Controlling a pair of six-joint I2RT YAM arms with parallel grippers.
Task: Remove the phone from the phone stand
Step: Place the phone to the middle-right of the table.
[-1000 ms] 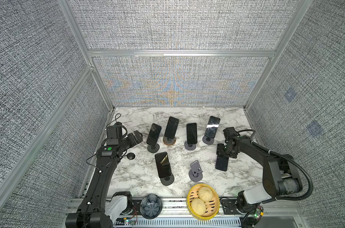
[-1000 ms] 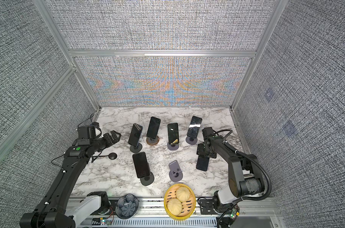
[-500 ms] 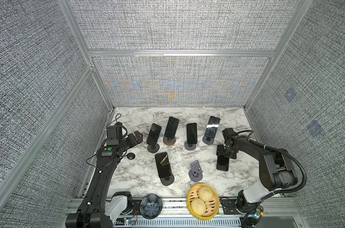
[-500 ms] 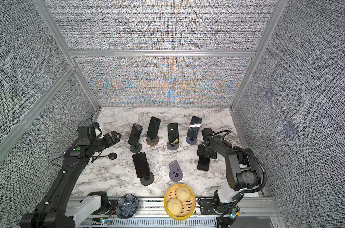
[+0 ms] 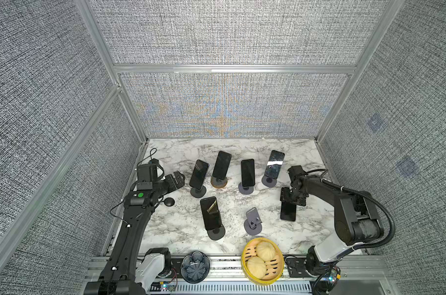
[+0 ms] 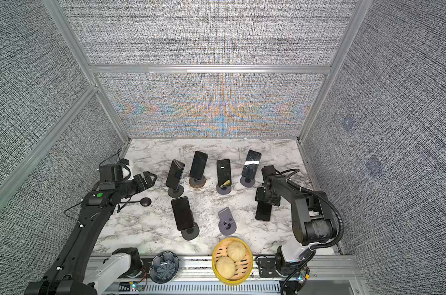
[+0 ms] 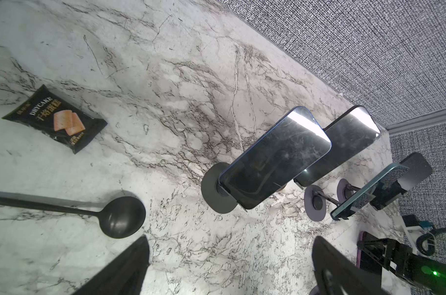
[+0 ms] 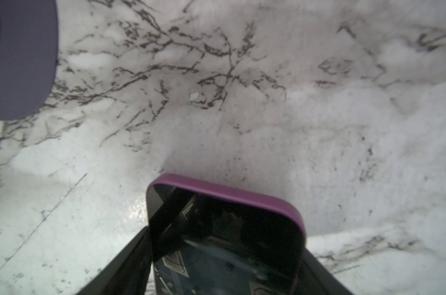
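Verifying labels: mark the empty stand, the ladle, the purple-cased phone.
empty stand (image 5: pixel 252 214): a top view, backplate.
ladle (image 7: pixel 122 217): left wrist view, bowl.
purple-cased phone (image 8: pixel 229 242): right wrist view, screen.

Left arm (image 5: pixel 130 229) black, green dot (image 5: pixel 140 195), black end effector (image 5: pixel 180 178); right arm (image 5: pixel 326 194): ribbed hose (image 5: pixel 392 226).

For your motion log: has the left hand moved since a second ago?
No. The left hand keeps the same gap to the black ladle beside it.
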